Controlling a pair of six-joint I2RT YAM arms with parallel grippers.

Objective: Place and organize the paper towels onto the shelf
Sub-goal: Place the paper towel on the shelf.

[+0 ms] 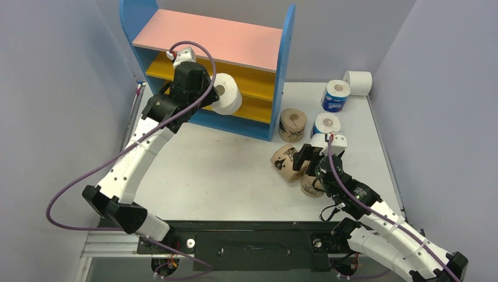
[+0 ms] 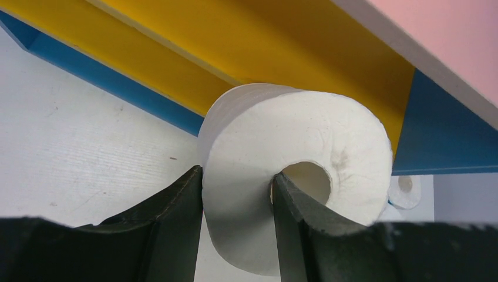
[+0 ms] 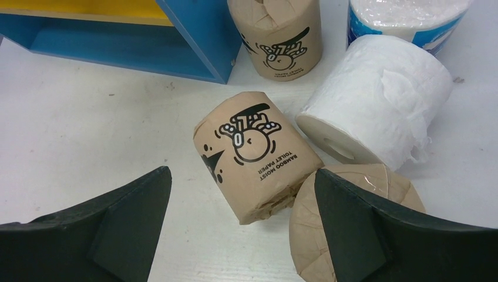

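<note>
Left claw (image 2: 237, 200) aloft, grasping white roll (image 2: 305, 135) by shelf (image 1: 205, 35), right claw (image 3: 242, 175) low, released

The shelf (image 1: 217, 38) stands at the table's (image 1: 223, 170) 12 o'clock, one roll (image 1: 228, 94) raised before its open front; loose rolls (image 1: 292, 123) cluster right of it, toward 3 o'clock.
</note>
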